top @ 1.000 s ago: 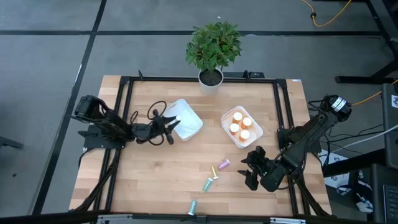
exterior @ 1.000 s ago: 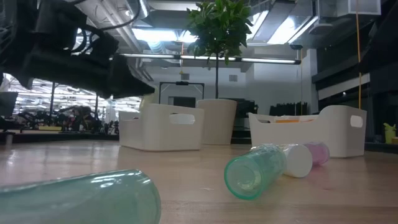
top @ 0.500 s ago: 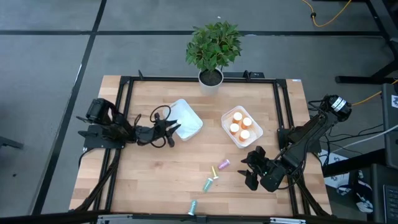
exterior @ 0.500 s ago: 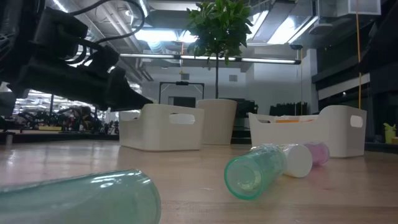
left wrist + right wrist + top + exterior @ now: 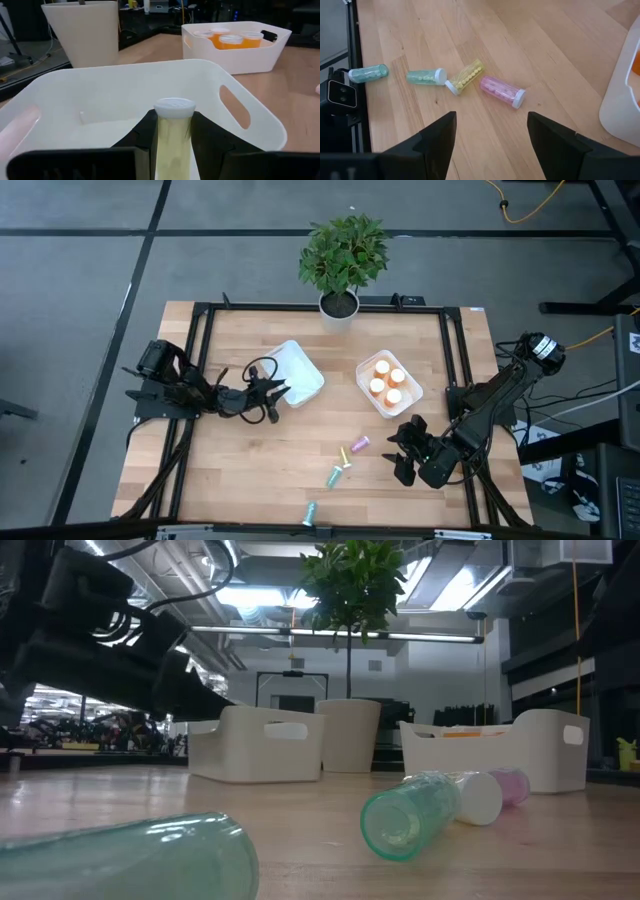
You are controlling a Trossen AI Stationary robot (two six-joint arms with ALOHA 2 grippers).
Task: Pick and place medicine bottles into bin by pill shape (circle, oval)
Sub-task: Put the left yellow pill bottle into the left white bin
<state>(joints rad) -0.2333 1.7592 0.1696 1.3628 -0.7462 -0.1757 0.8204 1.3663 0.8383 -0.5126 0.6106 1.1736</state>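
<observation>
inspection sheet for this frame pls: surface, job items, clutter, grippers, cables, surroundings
Surface: wooden table inside a black frame.
Job's things: left bin looks empty; right bin holds four orange bottles. Loose and lying down: purple bottle, yellow bottle, teal bottle, second teal bottle near the table's edge.
Clutter: potted plant at the back edge.
Grippers: left gripper shut on a yellow-green bottle held upright at the left bin; right gripper open, empty, short of the loose bottles.
Cables: black loop on the left arm; orange cable on the floor.
Surroundings: grey floor, equipment to the right; no person seen.
</observation>
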